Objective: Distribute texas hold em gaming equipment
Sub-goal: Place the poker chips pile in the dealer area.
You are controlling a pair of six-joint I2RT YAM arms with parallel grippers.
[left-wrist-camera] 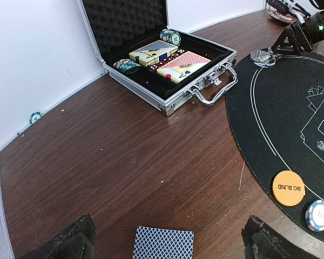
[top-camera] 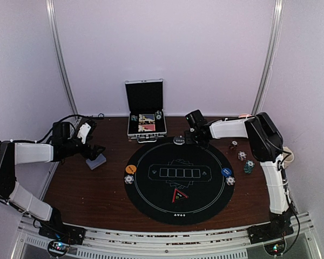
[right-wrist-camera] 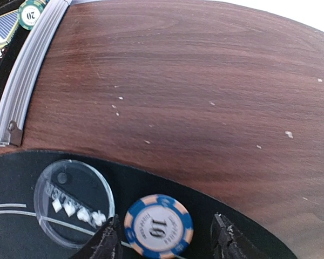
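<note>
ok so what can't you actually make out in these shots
- Left wrist: the blue-backed card is cut off by the bottom edge; one card or a stack, cannot tell.
- Top view: the chips right of the mat are too small to read.
- Right wrist: the clear disc has markings too blurred to read; the case is cut off by the left edge.

Bare bench [left-wrist-camera: 124,162] wood lies open between the silver case [left-wrist-camera: 135,89] and the card deck [left-wrist-camera: 163,243], which sits clear of both left claw [left-wrist-camera: 167,234] fingers. The case's upright lid walls off the back. On the mat [right-wrist-camera: 16,178] rim, a clear disc [right-wrist-camera: 74,200] crowds the blue chip [right-wrist-camera: 158,226] inside the spread right claw [right-wrist-camera: 166,225]; the wood beyond is free
</note>
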